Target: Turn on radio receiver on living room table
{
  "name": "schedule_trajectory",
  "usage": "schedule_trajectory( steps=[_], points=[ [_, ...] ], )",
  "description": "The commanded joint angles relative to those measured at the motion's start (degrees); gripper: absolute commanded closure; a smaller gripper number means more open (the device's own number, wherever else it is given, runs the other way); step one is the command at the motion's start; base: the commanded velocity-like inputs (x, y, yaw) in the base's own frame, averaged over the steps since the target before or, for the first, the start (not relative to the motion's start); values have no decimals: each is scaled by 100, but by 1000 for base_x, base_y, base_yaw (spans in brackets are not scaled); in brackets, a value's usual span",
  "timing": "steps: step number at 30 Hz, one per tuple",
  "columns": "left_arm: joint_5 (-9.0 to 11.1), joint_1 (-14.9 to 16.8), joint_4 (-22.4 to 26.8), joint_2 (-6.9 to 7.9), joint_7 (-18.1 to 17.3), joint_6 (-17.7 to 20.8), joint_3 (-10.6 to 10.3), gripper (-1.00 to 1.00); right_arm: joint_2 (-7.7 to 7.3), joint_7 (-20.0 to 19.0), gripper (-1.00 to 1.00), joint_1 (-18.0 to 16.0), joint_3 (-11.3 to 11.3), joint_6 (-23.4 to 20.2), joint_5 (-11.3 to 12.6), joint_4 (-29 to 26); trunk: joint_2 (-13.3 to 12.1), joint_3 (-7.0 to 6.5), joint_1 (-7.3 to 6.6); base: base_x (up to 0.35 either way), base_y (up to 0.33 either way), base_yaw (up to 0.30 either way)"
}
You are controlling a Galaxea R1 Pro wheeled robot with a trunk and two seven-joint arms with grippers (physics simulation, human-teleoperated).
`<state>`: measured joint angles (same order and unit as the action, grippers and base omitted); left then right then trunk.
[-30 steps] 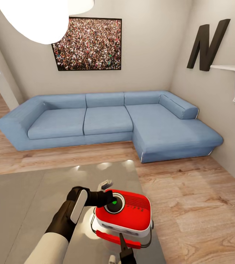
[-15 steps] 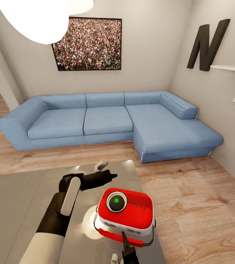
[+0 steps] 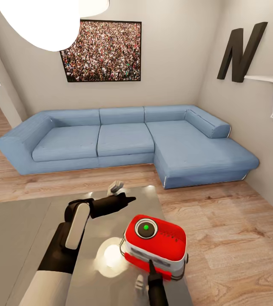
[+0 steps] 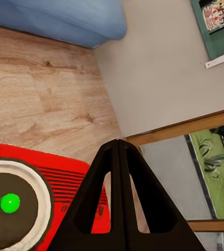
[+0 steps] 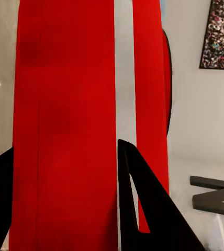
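The radio receiver (image 3: 154,246) is held tilted above the right edge of the table (image 3: 21,229), a green dot lit on its dark knob. The right gripper (image 3: 150,272) straddles its red handle, jaws apart around the handle, seemingly clamped. The left gripper (image 3: 126,198) hovers above the table beyond it, jaws together

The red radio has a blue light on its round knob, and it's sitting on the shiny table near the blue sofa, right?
Almost. The light on the radio knob is green, not blue; the head view and the left wrist view both show it. Nor is it sitting on the shiny table: the right gripper holds it above the table, near the blue sofa.
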<state>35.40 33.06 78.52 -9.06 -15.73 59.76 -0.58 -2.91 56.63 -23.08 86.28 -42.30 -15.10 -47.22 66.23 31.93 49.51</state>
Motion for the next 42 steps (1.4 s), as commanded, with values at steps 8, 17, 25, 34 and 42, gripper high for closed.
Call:
schedule_trajectory(
  steps=[8, 17, 25, 34, 42],
  points=[
    [27, -1, -40, 175, 0, -7, 24, 100, -74, -782, 100, 8, -1280, -67, -199, -705, 0, 0, 0, 0, 0, 0],
    [-14, -1, -275, 207, 3, -36, 32, 100, -523, -4089, 100, 7, -3991, -234, -1752, -2692, 0, 0, 0, 0, 0, 0],
    [-40, -1, -580, 222, 24, -68, 32, 100, -475, -7382, 100, -376, -5961, -194, -3154, -3588, 0, 0, 0, 0, 0, 0],
    [-44, -1, -769, 415, 19, -75, 32, 100, -359, -10861, 100, -1512, -7668, -491, -3198, -3650, 0, 0, 0, 0, 0, 0],
    [-92, -1, -880, 482, 9, -78, 19, 100, 78, -12334, 100, -2180, -7946, -1770, -3177, -3559, 0, 0, 0, 0, 0, 0]
  ],
)
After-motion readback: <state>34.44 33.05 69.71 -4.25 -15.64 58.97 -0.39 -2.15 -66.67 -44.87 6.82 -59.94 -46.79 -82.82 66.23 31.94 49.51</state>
